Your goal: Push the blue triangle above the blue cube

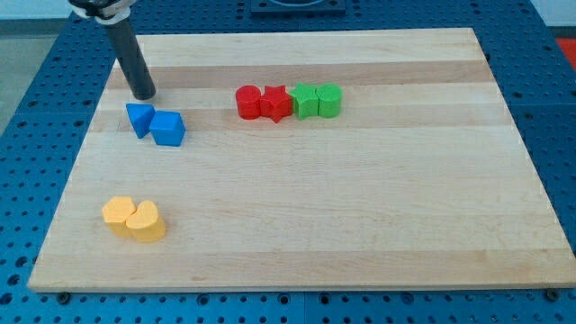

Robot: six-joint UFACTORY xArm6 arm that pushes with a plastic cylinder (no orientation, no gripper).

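The blue triangle (pixel 139 119) lies at the view's upper left of the wooden board (pixel 360 198). The blue cube (pixel 168 129) sits right beside it, on its right and slightly lower, touching it. My tip (pixel 144 94) rests on the board just above the blue triangle, a short gap from it. The rod rises from the tip toward the view's top left.
A row of touching blocks stands at the top middle: a red cylinder (pixel 248 102), a red star (pixel 276 103), a green star-like block (pixel 306 101) and a green cylinder (pixel 329 101). Two yellow blocks (pixel 134 218) sit together at the lower left.
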